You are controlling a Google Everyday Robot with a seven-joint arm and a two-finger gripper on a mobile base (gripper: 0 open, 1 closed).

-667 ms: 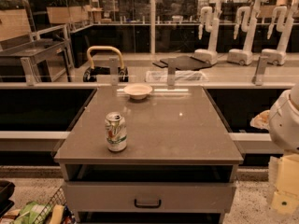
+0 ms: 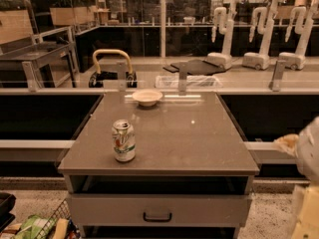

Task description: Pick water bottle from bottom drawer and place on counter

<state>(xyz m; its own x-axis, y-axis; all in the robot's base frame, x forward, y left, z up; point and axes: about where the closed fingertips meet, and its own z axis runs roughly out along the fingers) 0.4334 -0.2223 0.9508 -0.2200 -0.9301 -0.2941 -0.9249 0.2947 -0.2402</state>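
Observation:
The water bottle is not in view. The grey drawer unit's upper drawer [image 2: 158,210] with its dark handle is shut. The counter [image 2: 184,138], a glossy grey-brown slab, carries a silver-and-green soda can [image 2: 123,141] near its front left and a small pale bowl [image 2: 147,97] at its back edge. My pale arm [image 2: 310,148] shows at the right edge of the camera view, beside the counter's front right corner. My gripper [image 2: 305,218] hangs below it, low at the right edge, cut off by the frame and apart from the drawer.
Long pale ledges [image 2: 35,144] run left and right of the unit over dark recesses. A basket of packaged snacks [image 2: 40,228] sits on the floor at lower left. A glass rail with posts [image 2: 182,77] stands behind the counter. Other robot arms [image 2: 259,34] stand far back.
My arm at the right edge has dropped lower in the view. The can, bowl and drawer have not moved.

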